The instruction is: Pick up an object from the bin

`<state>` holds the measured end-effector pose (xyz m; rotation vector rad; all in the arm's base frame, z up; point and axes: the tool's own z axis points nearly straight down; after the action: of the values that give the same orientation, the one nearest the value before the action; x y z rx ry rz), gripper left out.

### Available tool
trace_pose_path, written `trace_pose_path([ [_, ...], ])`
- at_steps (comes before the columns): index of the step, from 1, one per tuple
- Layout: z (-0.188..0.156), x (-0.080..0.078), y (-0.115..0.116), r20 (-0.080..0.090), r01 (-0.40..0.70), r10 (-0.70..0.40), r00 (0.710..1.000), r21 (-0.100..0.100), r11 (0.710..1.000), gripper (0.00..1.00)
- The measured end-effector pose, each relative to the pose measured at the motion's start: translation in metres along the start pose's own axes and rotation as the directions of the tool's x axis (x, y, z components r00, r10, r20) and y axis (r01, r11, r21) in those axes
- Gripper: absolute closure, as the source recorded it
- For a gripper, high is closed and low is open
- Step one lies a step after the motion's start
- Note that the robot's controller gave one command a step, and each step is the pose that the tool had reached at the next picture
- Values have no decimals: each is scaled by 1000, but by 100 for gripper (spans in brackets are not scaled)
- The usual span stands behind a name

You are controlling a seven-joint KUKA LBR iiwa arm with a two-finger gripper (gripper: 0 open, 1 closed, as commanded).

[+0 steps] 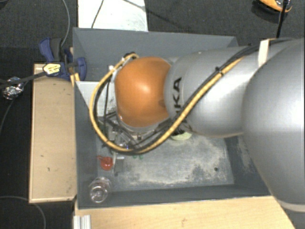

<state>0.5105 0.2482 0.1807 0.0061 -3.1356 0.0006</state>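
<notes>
The arm (pixel 214 94) is down in the grey bin (pixel 200 168).
The gripper (pixel 120 142) hangs just up and right of a little red thing (pixel 106 163). I cannot see if it is spread wide or pinched tight. A clear round thing (pixel 98 192) lies just below the red thing.

text: "KA", probably the end of KUKA | on: grey arm (pixel 209 99)

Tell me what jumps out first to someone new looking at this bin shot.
The arm's orange dome cover dominates, hanging over the left half of the bin, with a yellow cable looping round it. Below it, near the bin's lower left corner, lie a small red thing and a clear glass-like piece.
</notes>
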Motion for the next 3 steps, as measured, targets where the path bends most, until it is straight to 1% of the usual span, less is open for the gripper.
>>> trace_pose_path([
  [1, -5, -2, -1, 8, -6, 6, 1000, -2, 1000, 0],
  [2, 37, -12, -12, 12, -49, 49, 999, -6, 999, 0],
  [3, 86, -16, -7, 10, -26, 26, 1000, -3, 1000, 0],
])
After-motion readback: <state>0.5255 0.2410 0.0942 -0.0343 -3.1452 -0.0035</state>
